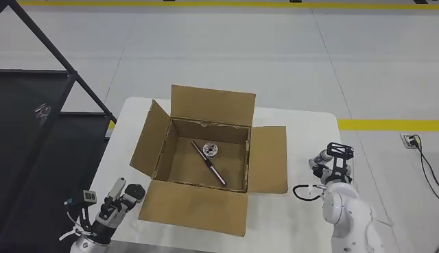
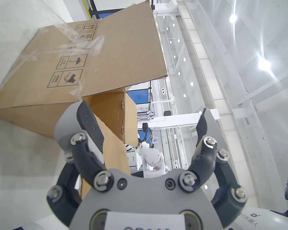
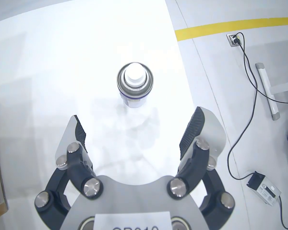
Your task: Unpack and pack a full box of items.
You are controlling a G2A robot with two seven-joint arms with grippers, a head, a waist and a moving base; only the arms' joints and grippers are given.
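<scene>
Black-padded right fingers (image 3: 196,130): spread wide, gripping nothing. Just ahead of them, upright on the white worktop (image 3: 62,48), a spray can (image 3: 135,86), apart from both pads. Left fingers (image 2: 90,125): likewise released and empty, low beside the near left corner of the cardboard box (image 1: 209,130), close to a flap. Farther out, in the middle of the worktop, the box with all four flaps folded open. On its floor, a thin dark rod (image 1: 208,162) lying slantwise and, just beside its far end, a small round metal part (image 1: 211,149).

Looks like packing, well along: can still to go in, two pieces already inside. Next, probably: move forward around the can, close on it, carry it over the box wall, release it inside. Mind the raised flaps.
</scene>
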